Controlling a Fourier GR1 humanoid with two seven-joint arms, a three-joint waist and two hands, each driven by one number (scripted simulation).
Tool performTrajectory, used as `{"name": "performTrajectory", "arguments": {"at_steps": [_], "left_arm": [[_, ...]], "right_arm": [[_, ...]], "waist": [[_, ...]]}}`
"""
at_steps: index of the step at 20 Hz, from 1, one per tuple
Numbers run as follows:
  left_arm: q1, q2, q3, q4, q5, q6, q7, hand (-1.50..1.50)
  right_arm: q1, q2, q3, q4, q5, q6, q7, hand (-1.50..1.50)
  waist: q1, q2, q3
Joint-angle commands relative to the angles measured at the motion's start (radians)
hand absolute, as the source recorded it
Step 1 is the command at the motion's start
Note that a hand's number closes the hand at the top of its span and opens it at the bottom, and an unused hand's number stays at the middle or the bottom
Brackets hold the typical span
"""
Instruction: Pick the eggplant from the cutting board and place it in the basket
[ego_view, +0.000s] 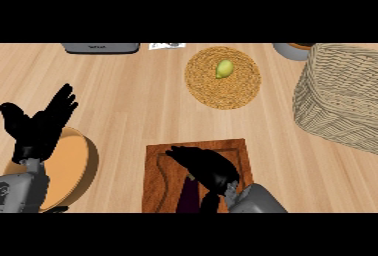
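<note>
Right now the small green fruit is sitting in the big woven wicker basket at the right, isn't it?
No. The head view shows the small green fruit lying on the round woven straw mat, apart from the big woven wicker basket at the right.
</note>
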Motion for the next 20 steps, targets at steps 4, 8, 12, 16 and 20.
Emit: {"name": "performTrajectory", "arguments": {"at_steps": [4, 8, 12, 16, 20], "left_arm": [[0.018, 0.010, 0.035, 0.013, 0.000, -0.044, -0.024, 0.00], [0.010, -0.022, 0.008, -0.096, -0.019, 0.009, 0.080, 0.00], [-0.033, -0.003, 0.041, -0.036, -0.010, -0.021, 0.059, 0.00], [-0.063, -0.061, -0.010, 0.028, -0.086, 0.037, 0.013, 0.00], [0.028, -0.011, 0.042, -0.022, -0.016, -0.061, -0.013, 0.00]], "right_arm": [[0.094, 0.004, 0.042, -0.118, 0.058, 0.052, 0.035, -1.50], [0.064, 0.016, 0.037, 0.032, 0.143, -0.035, -0.050, -1.50], [0.047, 0.030, 0.091, 0.077, 0.141, -0.085, -0.002, -1.50], [0.073, -0.008, 0.117, 0.109, 0.194, -0.098, -0.097, 1.50], [0.040, 0.030, 0.176, 0.144, 0.247, -0.108, -0.049, 1.50]], "waist": [[-0.001, -0.001, 0.000], [0.003, 0.000, 0.000], [0.003, 0.000, 0.000], [-0.003, 0.001, 0.000], [0.004, 0.000, 0.000]]}}
